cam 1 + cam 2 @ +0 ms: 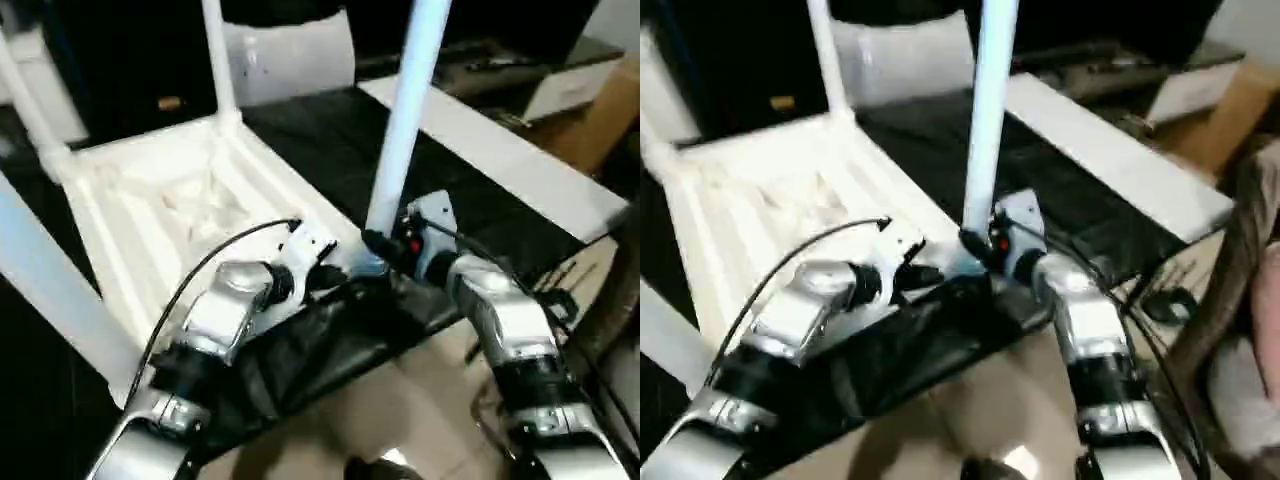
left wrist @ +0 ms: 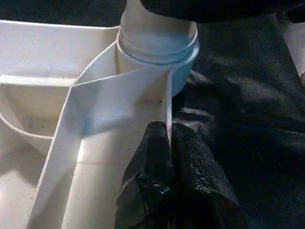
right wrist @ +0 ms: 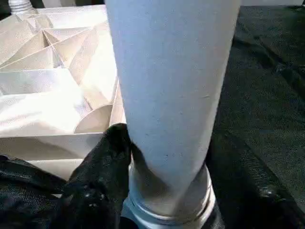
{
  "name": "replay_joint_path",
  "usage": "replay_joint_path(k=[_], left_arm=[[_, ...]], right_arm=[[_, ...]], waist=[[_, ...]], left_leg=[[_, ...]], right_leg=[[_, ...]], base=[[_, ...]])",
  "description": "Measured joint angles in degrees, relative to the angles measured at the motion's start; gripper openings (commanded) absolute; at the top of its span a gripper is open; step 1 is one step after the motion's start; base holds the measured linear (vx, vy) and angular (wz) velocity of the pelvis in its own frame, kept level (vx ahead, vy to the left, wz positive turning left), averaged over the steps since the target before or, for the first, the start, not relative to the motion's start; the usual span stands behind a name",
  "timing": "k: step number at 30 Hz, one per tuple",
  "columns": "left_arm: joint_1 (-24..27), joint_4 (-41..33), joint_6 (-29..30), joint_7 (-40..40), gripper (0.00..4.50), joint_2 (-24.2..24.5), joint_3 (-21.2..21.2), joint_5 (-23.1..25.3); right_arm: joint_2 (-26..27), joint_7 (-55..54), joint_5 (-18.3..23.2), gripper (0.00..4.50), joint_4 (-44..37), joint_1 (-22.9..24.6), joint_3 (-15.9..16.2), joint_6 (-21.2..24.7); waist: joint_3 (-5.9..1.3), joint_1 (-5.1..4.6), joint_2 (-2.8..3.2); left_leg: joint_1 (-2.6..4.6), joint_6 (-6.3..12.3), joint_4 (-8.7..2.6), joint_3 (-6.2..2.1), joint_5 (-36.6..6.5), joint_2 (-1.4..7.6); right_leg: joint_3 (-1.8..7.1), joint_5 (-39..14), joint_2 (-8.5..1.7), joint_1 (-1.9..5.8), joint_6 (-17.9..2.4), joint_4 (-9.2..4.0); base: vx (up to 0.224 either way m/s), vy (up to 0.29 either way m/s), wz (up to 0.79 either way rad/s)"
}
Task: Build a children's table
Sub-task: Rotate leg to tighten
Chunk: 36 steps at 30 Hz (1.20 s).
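Black cloth [image 1: 330, 150] over the work surface, a long white board [image 1: 500, 150] lying well beyond the right gripper. Upside-down white tabletop [image 1: 150, 210] on the cloth, ribs up, just ahead of the left gripper [image 1: 325, 275]. Near-corner leg [image 1: 405, 120] rising straight from between the fingers of the right gripper [image 1: 378, 245], both silver forearms converging on that corner. Farther leg [image 1: 220, 60] upright at the far corner, two more along the left side.

Left wrist view: black fingers [image 2: 190, 176] pressed together, tips on the thin outer wall [image 2: 143, 119] of the tabletop, round socket [image 2: 183, 62] with the leg's base seated in it straight ahead.

Right wrist view: leg [image 3: 171, 86] narrowing toward its ringed end, black fingers [image 3: 102, 176] clamped on either side of it, X-ribbed underside [image 3: 52, 62] spreading beyond the left finger.
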Motion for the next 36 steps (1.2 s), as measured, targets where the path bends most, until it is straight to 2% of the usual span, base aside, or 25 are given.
replay_joint_path(k=[2,5,8,10,14,15,19,21,25,26,27,29,30,32,36], left_arm=[[0.0,0.0,0.0,-0.1,0.0,0.5,-0.1,-0.1],[0.1,0.0,-0.3,-1.0,0.0,1.2,-0.2,-0.2],[0.2,0.0,-2.1,-3.3,0.0,3.0,-1.2,-0.4],[0.5,0.0,-4.2,-5.7,0.0,4.7,-1.7,-0.5],[0.2,1.0,-6.7,-7.5,0.0,7.3,-1.6,-0.7],[0.1,1.7,-7.8,-8.2,0.0,7.9,-1.6,-0.8],[-0.7,4.8,-11.8,-10.2,0.0,10.0,-1.3,-1.2],[-1.6,7.2,-14.5,-10.9,0.0,10.9,-1.3,-1.2],[-2.6,11.5,-20.0,-13.3,0.0,13.2,-0.9,-1.4],[-2.6,12.1,-20.6,-14.0,0.0,13.8,-0.5,-1.6],[-2.6,12.5,-20.8,-15.4,0.27,14.5,0.0,-2.3],[-2.5,12.6,-19.8,-17.5,0.27,15.3,1.3,-3.7],[-2.0,12.3,-19.1,-18.1,0.57,15.3,2.8,-5.2],[-1.7,9.2,-21.3,-16.9,0.61,14.8,6.4,-8.3],[-1.4,4.1,-21.4,-8.6,0.76,13.9,10.9,-9.4]], right_arm=[[0.2,0.3,0.1,2.89,-0.3,0.6,0.1,-0.5],[0.1,1.1,0.3,3.09,-1.3,1.6,0.1,-0.7],[-2.2,4.9,1.4,3.37,-2.4,3.4,0.2,-2.6],[-4.5,8.8,2.4,3.58,-3.1,4.5,0.5,-3.8],[-7.5,14.4,4.0,3.83,-3.8,5.9,1.0,-4.2],[-8.4,15.4,4.2,4.0,-4.4,6.5,1.0,-4.3],[-10.4,17.1,5.5,4.13,-7.8,8.5,-0.4,-4.1],[-11.3,18.1,6.7,4.42,-9.4,9.8,-0.7,-3.7],[-12.0,18.7,7.2,4.48,-12.9,13.4,-0.9,-4.3],[-12.0,18.7,7.2,4.48,-13.3,14.0,-1.0,-4.8],[-12.0,18.7,8.1,4.49,-14.2,14.9,-1.3,-4.7],[-11.4,18.3,9.4,4.49,-16.4,16.4,-1.8,-3.9],[-9.8,16.4,9.3,4.5,-18.0,17.5,-2.5,-4.1],[-6.6,10.7,8.1,4.5,-20.3,18.6,-2.3,-3.4],[-5.7,3.2,5.3,4.5,-24.9,19.7,-0.3,5.0]], waist=[[0.01,-0.04,-0.02],[0.01,0.19,-0.01],[0.01,0.49,0.0],[0.01,1.06,0.0],[0.01,1.43,0.01],[0.01,1.54,0.01],[-0.01,1.69,0.03],[-0.01,1.72,0.03],[-0.01,1.57,0.04],[-0.01,1.5,0.05],[-0.02,1.48,0.07],[0.01,1.46,0.14],[0.02,1.43,0.14],[0.0,1.5,0.15],[-0.25,1.48,0.53]], left_leg=[[0.01,0.03,-0.01,0.23,0.0,-0.34],[0.0,0.14,-0.22,0.3,0.1,-0.22],[-0.02,0.18,-0.39,0.38,0.1,-0.16],[0.0,0.18,-0.49,0.39,0.1,-0.12],[0.02,0.18,-0.54,0.44,0.1,0.06],[0.02,0.18,-0.54,0.47,0.1,0.07],[0.03,0.18,-0.54,0.53,0.1,0.06],[0.06,0.18,-0.54,0.57,0.1,0.08],[0.1,0.18,-0.54,0.62,0.1,0.12],[0.1,0.17,-0.54,0.65,0.1,0.12],[0.1,0.17,-0.54,0.66,0.1,0.13],[0.06,0.16,-0.56,0.67,0.1,0.15],[0.03,0.16,-0.6,0.68,0.1,0.16],[0.04,0.06,-0.61,0.67,0.2,0.19],[0.67,0.05,-0.81,0.68,0.1,0.21]], right_leg=[[0.29,0.7,-0.23,0.02,-0.3,-0.23],[0.15,0.7,-0.16,0.24,-0.2,-0.8],[0.1,0.8,-0.13,0.28,-0.2,-1.06],[0.08,0.8,-0.12,0.27,-0.2,-1.05],[-0.05,0.9,-0.03,0.27,-0.4,-1.04],[-0.05,0.9,-0.03,0.27,-0.4,-1.04],[-0.03,0.9,-0.04,0.27,-0.3,-1.05],[-0.04,0.9,-0.04,0.27,-0.3,-1.05],[-0.09,0.9,-0.02,0.28,-0.3,-1.08],[-0.1,0.9,-0.02,0.28,-0.3,-1.12],[-0.11,0.9,-0.02,0.29,-0.3,-1.18],[-0.15,0.9,-0.01,0.3,-0.3,-1.32],[-0.19,0.9,-0.01,0.3,-0.3,-1.37],[-0.19,0.9,-0.02,0.34,-0.3,-1.38],[-0.32,0.9,-0.03,1.11,-0.3,-1.7]], base=[[0.0,0.0,0.0],[0.0,0.0,0.0],[0.0,0.0,0.0],[0.0,0.0,0.0],[0.0,0.0,0.0],[0.0,0.0,0.0],[0.0,0.0,0.0],[0.0,0.0,0.0],[0.0,0.0,0.0],[0.0,0.0,0.0],[0.0,0.0,0.0],[0.0,0.0,0.0],[0.0,0.0,0.0],[0.0,0.0,0.0],[0.0,0.0,0.0]])
